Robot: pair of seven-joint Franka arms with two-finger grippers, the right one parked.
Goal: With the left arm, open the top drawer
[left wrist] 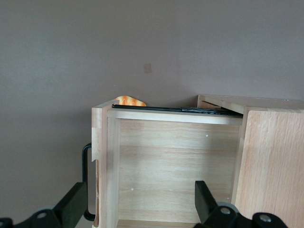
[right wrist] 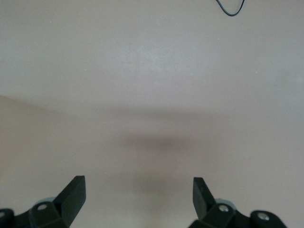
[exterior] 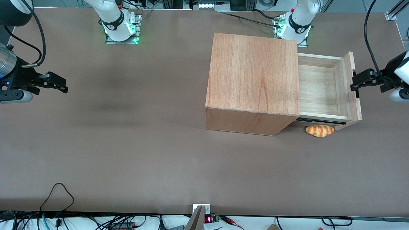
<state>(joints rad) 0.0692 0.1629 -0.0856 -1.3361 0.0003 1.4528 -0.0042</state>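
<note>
Bread: small golden striped bread roll on the brown table, lower right, just beside the drawer's black rail.
Drawer: shallow light-wood top drawer pulled out of the wooden cabinet box, front panel toward frame right.
Handle: slim black bar handle, seen clearly only from the left wrist.
Gripper: left arm's black two-finger gripper at the panel, fingers spread, straddling it.

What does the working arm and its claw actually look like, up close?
The left arm has a glossy white rounded shell, with a black cable looping above it. Its gripper is matte black with two flat, wedge-shaped fingers on a black body with small round fittings. The base is white with a black band and green lights.
</note>
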